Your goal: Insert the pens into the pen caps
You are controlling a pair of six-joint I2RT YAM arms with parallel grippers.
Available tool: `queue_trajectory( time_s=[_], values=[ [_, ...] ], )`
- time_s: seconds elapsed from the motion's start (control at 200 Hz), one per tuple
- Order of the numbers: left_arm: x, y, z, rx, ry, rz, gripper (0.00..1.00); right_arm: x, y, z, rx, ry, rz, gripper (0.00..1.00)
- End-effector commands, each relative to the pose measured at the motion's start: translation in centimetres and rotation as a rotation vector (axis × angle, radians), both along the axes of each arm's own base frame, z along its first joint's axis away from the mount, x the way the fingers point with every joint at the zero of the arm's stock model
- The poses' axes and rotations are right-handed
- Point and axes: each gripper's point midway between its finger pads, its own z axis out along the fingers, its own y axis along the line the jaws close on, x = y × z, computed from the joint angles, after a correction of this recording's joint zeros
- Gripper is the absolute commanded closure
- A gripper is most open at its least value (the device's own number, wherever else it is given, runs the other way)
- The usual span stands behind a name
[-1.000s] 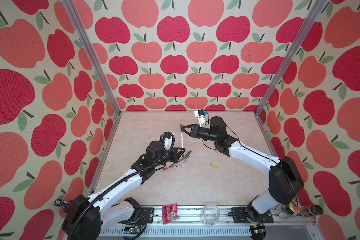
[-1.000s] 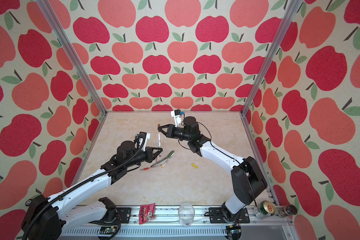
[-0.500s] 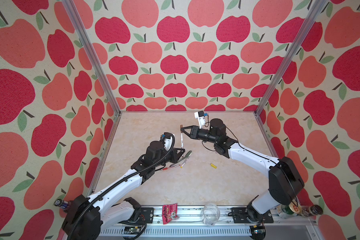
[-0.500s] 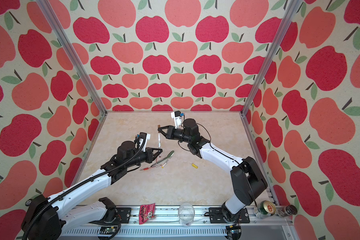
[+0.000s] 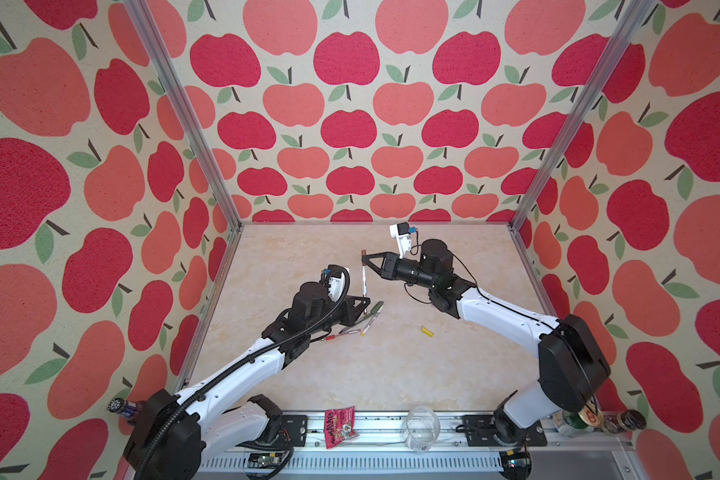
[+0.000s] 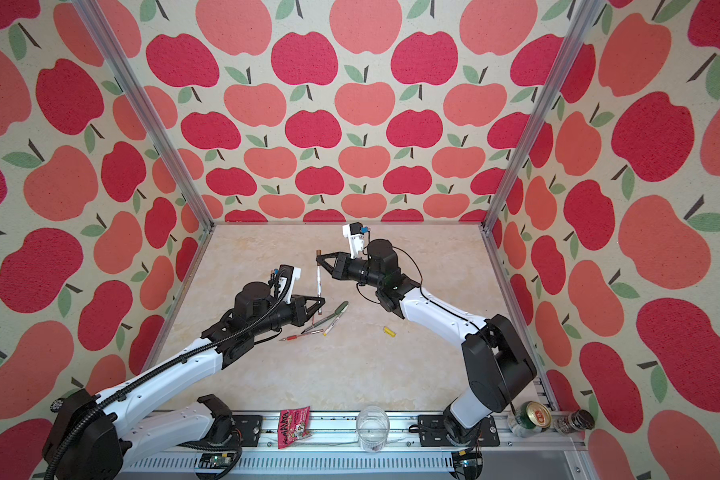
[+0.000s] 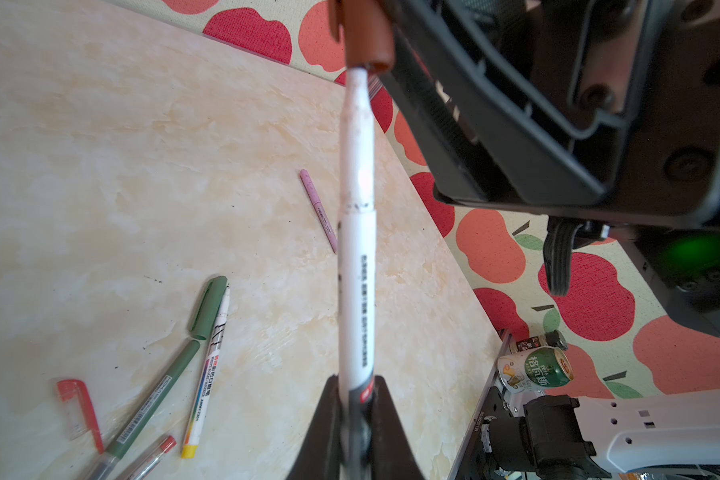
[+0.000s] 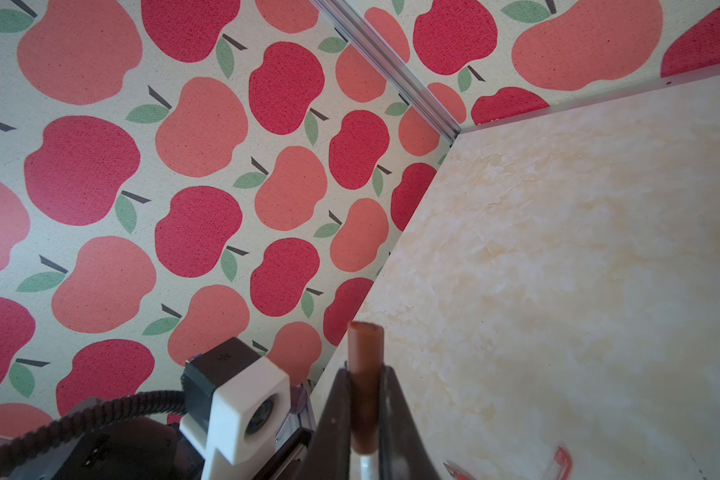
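Observation:
A white-barrelled pen point(image 5: 364, 282) stands upright above the table in both top views point(image 6: 319, 282). My left gripper point(image 5: 365, 305) is shut on its lower end; the left wrist view shows the barrel point(image 7: 356, 249) pinched between the fingers of the left gripper point(image 7: 356, 399). My right gripper point(image 5: 363, 262) is shut on the brown pen cap point(image 5: 363, 253), which sits over the pen's top end. In the right wrist view the brown cap point(image 8: 364, 374) is between the fingers of the right gripper point(image 8: 364, 415).
On the table lie a dark green pen point(image 7: 159, 390), green cap point(image 7: 208, 307), yellow-ended white pen point(image 7: 206, 374), red cap point(image 7: 78, 405), red pen point(image 7: 150, 457), lilac pen point(image 7: 319, 210) and yellow cap point(image 5: 427, 331). A snack packet point(image 5: 339, 420) and clear glass point(image 5: 422, 428) sit on the front rail.

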Motion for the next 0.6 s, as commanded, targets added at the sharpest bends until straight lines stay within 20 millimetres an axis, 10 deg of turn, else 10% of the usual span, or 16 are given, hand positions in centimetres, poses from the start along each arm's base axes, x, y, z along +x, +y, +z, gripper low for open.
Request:
queue_trajectory(
  time_s=[0.0, 0.595],
  values=[
    [1.1, 0.3, 2.4, -0.041, -0.092, 0.045, 0.93, -1.4, 0.0, 0.0, -0.008, -0.009, 0.036, 0.97],
    [1.0, -0.1, 2.4, -0.045, -0.094, 0.03, 0.93, -1.0, 1.3, 0.1, 0.011, 0.01, 0.041, 0.97]
  ],
)
